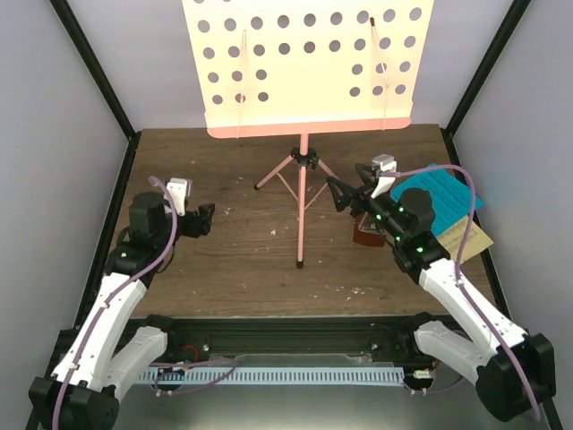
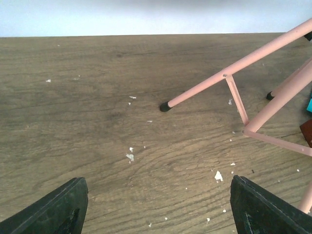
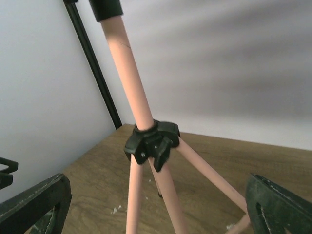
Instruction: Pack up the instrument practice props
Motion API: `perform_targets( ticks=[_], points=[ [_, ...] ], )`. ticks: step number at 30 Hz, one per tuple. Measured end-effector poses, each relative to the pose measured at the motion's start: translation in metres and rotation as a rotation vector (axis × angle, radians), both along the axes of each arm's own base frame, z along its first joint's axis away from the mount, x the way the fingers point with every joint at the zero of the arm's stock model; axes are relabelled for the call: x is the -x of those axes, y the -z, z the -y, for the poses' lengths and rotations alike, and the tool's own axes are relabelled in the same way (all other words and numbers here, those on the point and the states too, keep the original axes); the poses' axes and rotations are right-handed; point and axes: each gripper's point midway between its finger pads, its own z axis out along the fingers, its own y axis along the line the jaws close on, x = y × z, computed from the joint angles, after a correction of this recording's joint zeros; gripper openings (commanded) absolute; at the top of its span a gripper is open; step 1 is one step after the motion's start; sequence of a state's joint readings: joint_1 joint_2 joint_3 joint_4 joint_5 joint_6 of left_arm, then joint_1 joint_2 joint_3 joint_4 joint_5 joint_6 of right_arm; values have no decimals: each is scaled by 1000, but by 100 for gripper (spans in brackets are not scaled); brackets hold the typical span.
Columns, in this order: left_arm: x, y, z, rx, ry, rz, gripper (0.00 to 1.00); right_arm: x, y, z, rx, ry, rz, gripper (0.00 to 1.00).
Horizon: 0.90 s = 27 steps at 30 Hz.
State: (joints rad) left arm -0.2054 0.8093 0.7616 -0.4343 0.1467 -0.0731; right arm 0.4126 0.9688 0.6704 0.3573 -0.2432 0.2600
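1. From the top external camera, the pink music stand (image 1: 304, 90) is standing upright at the back middle of the counter (image 1: 233, 260), with its three legs splayed. The blue page (image 1: 452, 193) and yellow page (image 1: 473, 240) are lying at the right side, partly under the right arm. The reddish-brown metronome (image 1: 365, 233) is sitting just left of them and is mostly hidden. The left tool (image 1: 204, 219) is hovering well left of the stand. The right tool (image 1: 345, 193) is pointing at the tripod, close to it.
2. From the left wrist camera, the left tool's fingers (image 2: 53, 209) are sitting spread wide, pinching nothing, above bare wood. The stand's legs are crossing the right side of the view.
3. From the right wrist camera, the right tool's fingers (image 3: 34, 204) are also sitting spread apart and holding nothing. The stand's pole and black leg hub (image 3: 152, 141) are showing between them, farther off.
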Motion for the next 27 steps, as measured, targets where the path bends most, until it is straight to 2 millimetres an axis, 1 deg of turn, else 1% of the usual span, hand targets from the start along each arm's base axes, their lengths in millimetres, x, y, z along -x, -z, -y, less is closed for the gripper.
perform_targets(
  ticks=[4, 6, 8, 10, 13, 14, 17, 20, 24, 27],
  points=[
    [-2, 8, 5, 14, 18, -36, 75, 6, 8, 18, 6, -1, -64, 100],
    [0, 11, 10, 42, 27, -60, 74, 9, 10, 24, -2, -10, -91, 100],
    [3, 10, 18, 85, 42, -74, 73, 15, 11, 25, -17, -31, -116, 100],
    [8, 6, 31, 129, 66, -78, 71, 22, 11, 23, -37, -55, -135, 100],
    [20, -1, 69, 218, 160, -84, 71, 34, 20, 22, -71, -84, -172, 100],
    [23, 0, 78, 237, 181, -92, 71, 38, 24, 22, -83, -88, -186, 100],
    [29, 4, 115, 282, 253, -130, 70, 48, 35, 25, -116, -94, -235, 100],
    [30, 15, 147, 309, 298, -172, 70, 59, 36, 27, -143, -99, -252, 100],
    [28, 31, 180, 326, 334, -210, 70, 68, 31, 30, -163, -101, -250, 100],
    [22, 40, 197, 325, 345, -227, 70, 71, 31, 30, -168, -101, -254, 100]
  ],
)
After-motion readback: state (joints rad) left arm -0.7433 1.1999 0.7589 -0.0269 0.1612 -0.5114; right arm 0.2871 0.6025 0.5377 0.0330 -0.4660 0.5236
